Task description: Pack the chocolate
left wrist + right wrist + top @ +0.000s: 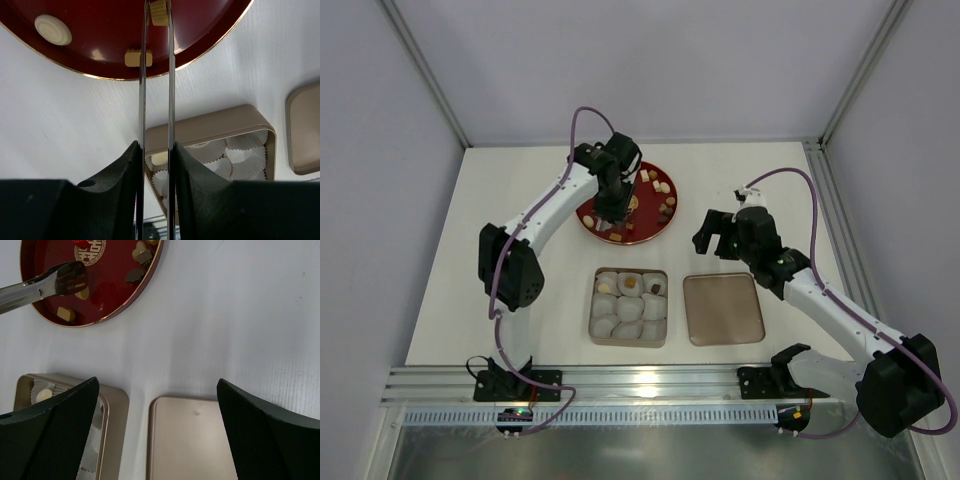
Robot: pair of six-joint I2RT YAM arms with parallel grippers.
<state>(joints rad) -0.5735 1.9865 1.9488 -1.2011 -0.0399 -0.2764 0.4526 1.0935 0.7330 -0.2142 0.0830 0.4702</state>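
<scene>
Left gripper [155, 150], clamped on the steel tongs [142, 75], whose near-closed blades hover empty over a tan chocolate [159, 12] on the red plate [100, 30]; a cream piece [52, 29] lies alongside. Cupped tray [255, 117] lies back along the tongs' long axis, toward the arm's base. Right gripper [157, 385] hangs spread, empty, near the lid [190, 440].

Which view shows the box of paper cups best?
The top external view: the whole box, unobstructed. The left wrist view shows part, the tongs crossing it; the right wrist view shows only one end.

Narrow gap — btwn box [629, 343] & lid [723, 308]
</scene>
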